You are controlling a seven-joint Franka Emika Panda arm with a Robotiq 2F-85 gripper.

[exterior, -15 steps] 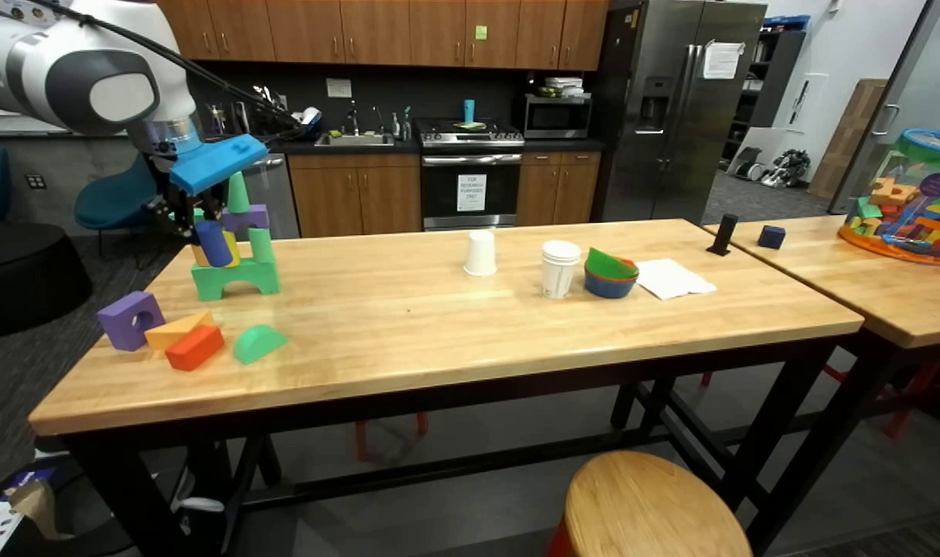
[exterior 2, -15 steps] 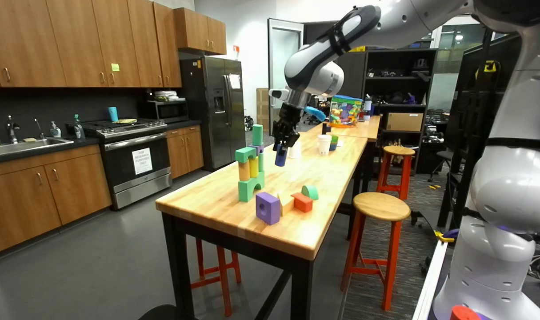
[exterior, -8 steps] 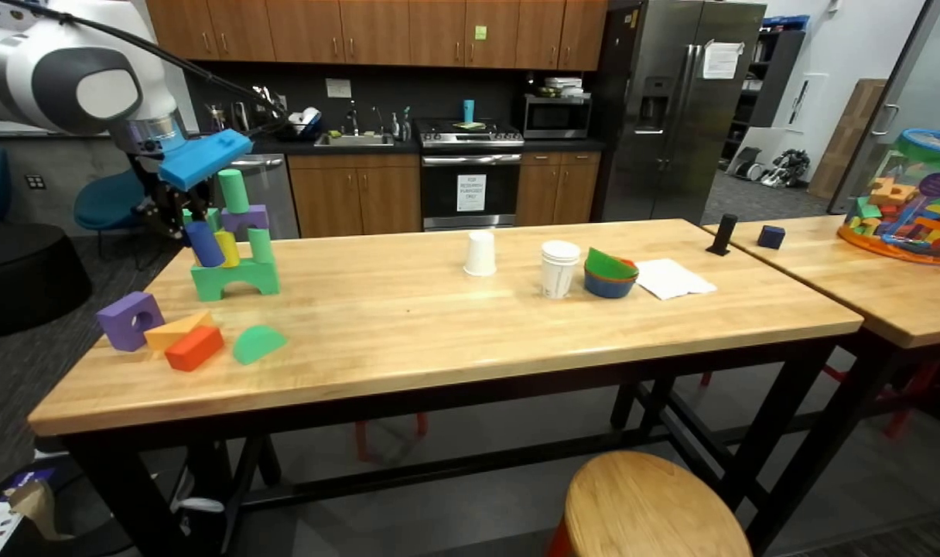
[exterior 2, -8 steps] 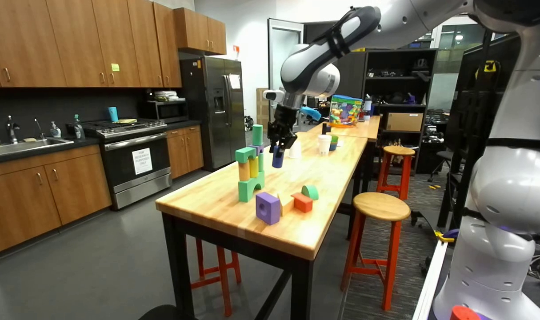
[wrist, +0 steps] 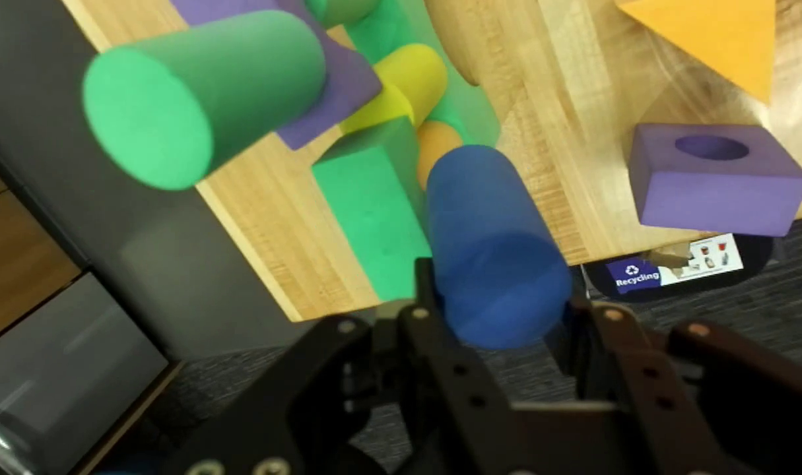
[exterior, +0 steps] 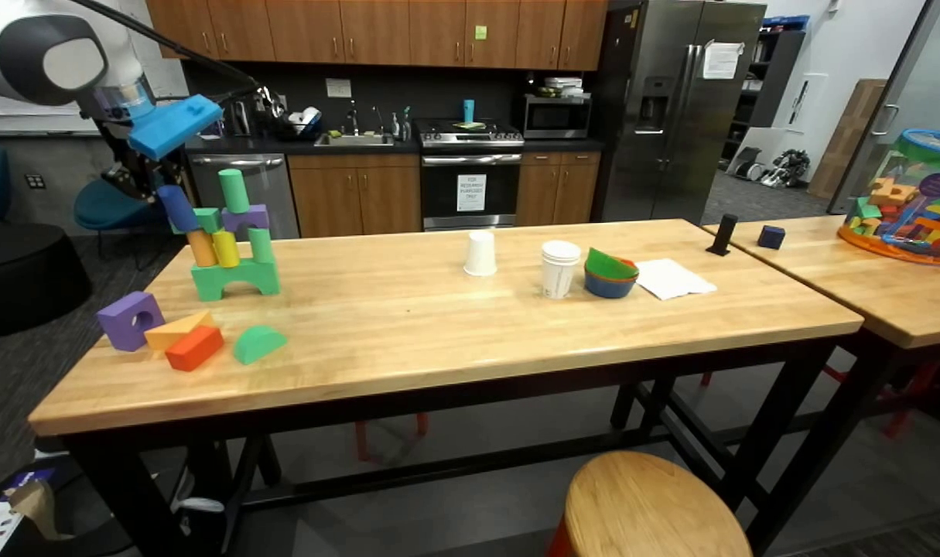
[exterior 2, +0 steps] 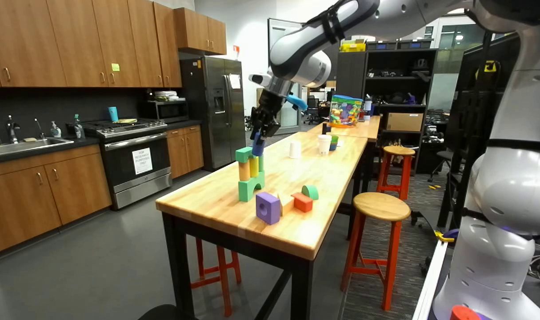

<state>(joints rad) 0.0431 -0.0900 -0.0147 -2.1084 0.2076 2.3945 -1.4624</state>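
Observation:
My gripper (wrist: 500,300) is shut on a blue cylinder (wrist: 490,218), one finger on each side. In both exterior views the tilted blue cylinder (exterior: 176,207) (exterior 2: 258,146) is beside the upper part of a block tower. The tower has a green arch (exterior: 241,277) as base. Orange (exterior: 201,248), yellow (exterior: 225,248) and green (exterior: 261,245) cylinders stand on it. A green block (wrist: 374,211) and a purple block (exterior: 245,217) lie above them, and a green cylinder (exterior: 234,190) stands on top. I cannot tell whether the blue cylinder touches the green block.
A purple block with a hole (exterior: 130,320), an orange triangle (exterior: 179,330), a red block (exterior: 195,347) and a green half-round (exterior: 258,343) lie near the tower. White cups (exterior: 481,254) (exterior: 559,268), bowls (exterior: 610,284) and a napkin (exterior: 673,278) are farther along the table (exterior: 439,340).
My gripper has risen and moved left in both exterior views with the blue cylinder, from low beside the tower to near its upper blocks. The cylinder is more tilted. The tower stands unchanged.

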